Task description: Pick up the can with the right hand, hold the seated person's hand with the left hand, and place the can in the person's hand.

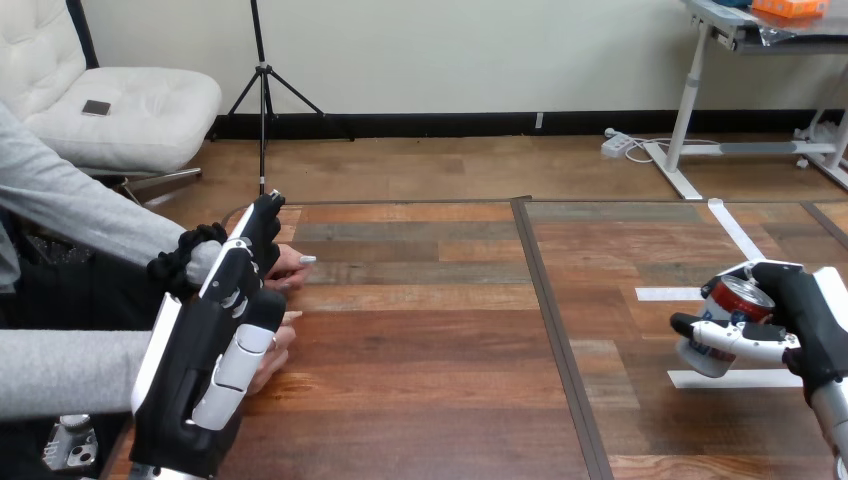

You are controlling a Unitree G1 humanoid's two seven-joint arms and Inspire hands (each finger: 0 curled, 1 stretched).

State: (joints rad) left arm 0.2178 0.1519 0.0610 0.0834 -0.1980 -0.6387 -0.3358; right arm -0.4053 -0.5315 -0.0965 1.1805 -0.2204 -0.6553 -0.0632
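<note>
Wooden table [420, 400], split by a dark seam [548, 300]. Far left of the seam, the left hand [215, 340] lies over the person's hand [288, 268]; I cannot tell whether it grips. Right of the seam, the right hand [800, 310] is clamped round the can [738, 298], its print unreadable. Bare boards lie between.

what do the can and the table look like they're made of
The can is probably thin metal, judging by its glossy printed red-and-white wall and rimmed top. The table is wood or wood-look laminate, going by plank bands with grain in mixed browns and a low sheen; which of the two cannot be told.
</note>
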